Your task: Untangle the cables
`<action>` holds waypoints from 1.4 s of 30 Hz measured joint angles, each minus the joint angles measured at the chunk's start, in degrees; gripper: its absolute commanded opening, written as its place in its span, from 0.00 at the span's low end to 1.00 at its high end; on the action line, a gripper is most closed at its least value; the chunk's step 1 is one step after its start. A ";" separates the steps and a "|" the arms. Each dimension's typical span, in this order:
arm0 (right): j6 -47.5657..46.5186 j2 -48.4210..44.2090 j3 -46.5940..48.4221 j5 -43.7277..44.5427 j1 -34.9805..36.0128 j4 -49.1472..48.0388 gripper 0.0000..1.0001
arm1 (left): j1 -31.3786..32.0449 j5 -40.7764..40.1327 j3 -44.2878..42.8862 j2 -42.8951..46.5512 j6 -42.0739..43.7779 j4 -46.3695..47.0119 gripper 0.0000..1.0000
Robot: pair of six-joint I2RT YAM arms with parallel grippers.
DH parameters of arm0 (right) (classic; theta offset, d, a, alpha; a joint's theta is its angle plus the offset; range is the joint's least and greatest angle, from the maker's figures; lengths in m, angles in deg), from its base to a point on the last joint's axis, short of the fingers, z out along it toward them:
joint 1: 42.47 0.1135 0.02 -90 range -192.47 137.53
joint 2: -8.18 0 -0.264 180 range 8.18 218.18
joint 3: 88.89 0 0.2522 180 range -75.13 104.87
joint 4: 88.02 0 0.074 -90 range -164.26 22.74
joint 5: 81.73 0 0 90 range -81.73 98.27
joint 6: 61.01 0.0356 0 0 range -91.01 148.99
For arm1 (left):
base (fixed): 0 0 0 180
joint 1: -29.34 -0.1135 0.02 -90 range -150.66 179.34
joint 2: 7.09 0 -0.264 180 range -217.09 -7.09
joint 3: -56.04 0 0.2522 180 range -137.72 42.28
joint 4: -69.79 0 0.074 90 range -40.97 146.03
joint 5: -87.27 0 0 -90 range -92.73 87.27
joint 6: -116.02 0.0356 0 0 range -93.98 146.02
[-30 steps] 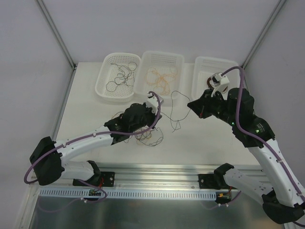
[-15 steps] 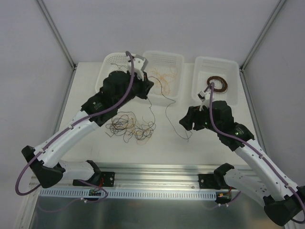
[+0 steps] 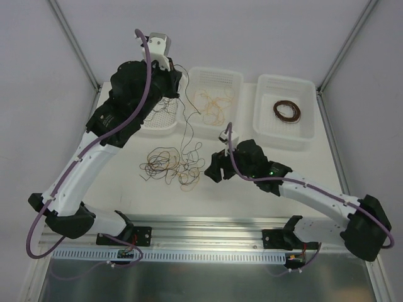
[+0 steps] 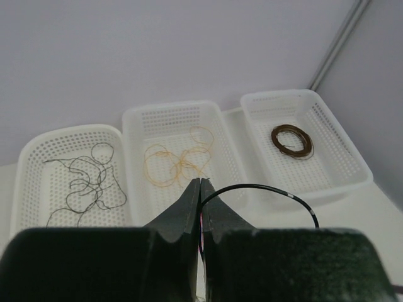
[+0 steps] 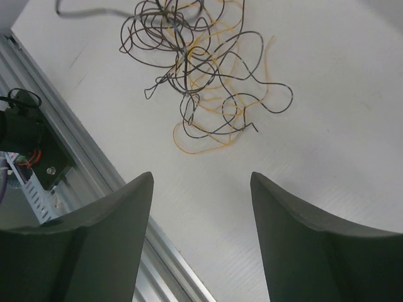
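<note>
The cables (image 3: 173, 167) lie as a loose tangle of black, orange-yellow and brown wires on the white table. One black cable (image 3: 184, 126) rises out of the tangle to my left gripper (image 3: 179, 77), which is raised high above the left basket. In the left wrist view the left gripper (image 4: 201, 182) is shut on this black cable (image 4: 264, 187), which arcs off to the right. My right gripper (image 3: 213, 171) hangs low, just right of the tangle. In the right wrist view the right gripper (image 5: 201, 179) is open and empty, with the cables (image 5: 201, 82) ahead of its fingertips.
Three white baskets stand along the back. The left basket (image 4: 38, 151) holds black wire, the middle basket (image 4: 170, 113) orange wire, and the right basket (image 4: 340, 145) a wound brown wire ring (image 4: 291, 139). An aluminium rail (image 5: 94, 176) runs along the table's near edge.
My left arm rose up and back with the black cable, drawing it out of the tangle. My right gripper opened, let go of the black cable, and came down beside the tangle.
</note>
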 measured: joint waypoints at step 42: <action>16.37 16.13 -13.31 26.82 -9.84 -9.27 0.01 | -33.66 -15.80 -9.55 2.21 5.97 -1.36 0.00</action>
